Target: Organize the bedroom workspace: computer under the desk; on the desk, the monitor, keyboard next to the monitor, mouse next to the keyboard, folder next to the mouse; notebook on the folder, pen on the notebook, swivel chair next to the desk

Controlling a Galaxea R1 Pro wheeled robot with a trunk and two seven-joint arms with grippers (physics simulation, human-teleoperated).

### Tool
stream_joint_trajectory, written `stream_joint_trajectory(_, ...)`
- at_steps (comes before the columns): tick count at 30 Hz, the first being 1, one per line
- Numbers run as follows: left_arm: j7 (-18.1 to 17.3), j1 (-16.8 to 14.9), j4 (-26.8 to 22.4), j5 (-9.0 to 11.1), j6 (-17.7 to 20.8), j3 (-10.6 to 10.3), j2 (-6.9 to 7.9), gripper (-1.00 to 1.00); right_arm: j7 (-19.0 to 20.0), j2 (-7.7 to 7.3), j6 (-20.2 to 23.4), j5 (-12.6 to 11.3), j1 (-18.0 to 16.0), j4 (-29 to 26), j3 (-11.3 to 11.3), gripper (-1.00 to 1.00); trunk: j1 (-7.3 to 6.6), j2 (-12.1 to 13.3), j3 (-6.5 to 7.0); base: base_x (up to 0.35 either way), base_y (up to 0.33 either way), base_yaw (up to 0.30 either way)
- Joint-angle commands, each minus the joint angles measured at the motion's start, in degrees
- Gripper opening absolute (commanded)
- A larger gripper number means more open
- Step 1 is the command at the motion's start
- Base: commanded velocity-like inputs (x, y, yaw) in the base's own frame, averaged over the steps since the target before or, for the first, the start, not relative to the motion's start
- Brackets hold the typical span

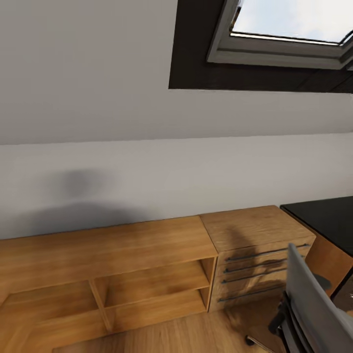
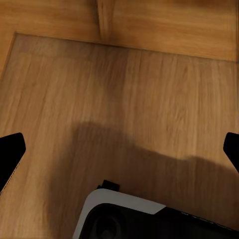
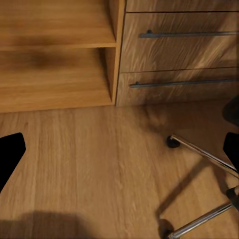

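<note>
We hold both grippers, left [image 2: 119, 149] and right [image 3: 119, 149], spread wide and empty. The swivel chair [image 1: 309, 299] stands beside the drawer unit [image 1: 255, 255]; the desk [image 1: 326, 220] probably lies beyond. Turning risks clipping its legs.

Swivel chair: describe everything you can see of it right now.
The swivel chair sits at the head view's lower right, cut off by the frame, in front of the wooden drawer unit and beside the black-topped desk. Its grey backrest is seen nearly edge-on, with a dark armrest and black frame behind it. In the right wrist view its chrome base legs spread over the wood floor, ending in small black casters. No folder is visible on it.
</note>
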Motion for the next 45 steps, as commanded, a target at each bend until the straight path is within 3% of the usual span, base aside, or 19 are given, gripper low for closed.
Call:
stream_joint_trajectory(1,0.5,0.0,-0.1,0.0,-0.1,-0.3,0.02,1.00,-0.3,0.02,-0.1,-0.1,-0.1,0.1,0.5,1.00,0.06,-0.1,-0.11,0.239,0.199,-0.261)
stream_joint_trajectory(14,0.5,0.0,-0.1,0.0,-0.1,-0.3,-0.01,1.00,-0.3,0.01,-0.1,-0.1,-0.1,0.1,0.5,1.00,0.06,-0.1,-0.11,0.187,0.150,-0.261)
stream_joint_trajectory(45,-1.3,0.0,0.0,0.1,-0.1,-0.3,0.07,1.00,-0.3,0.01,-0.1,-0.1,-0.1,0.1,0.5,1.00,0.06,-0.1,-0.11,0.009,0.006,-0.261)
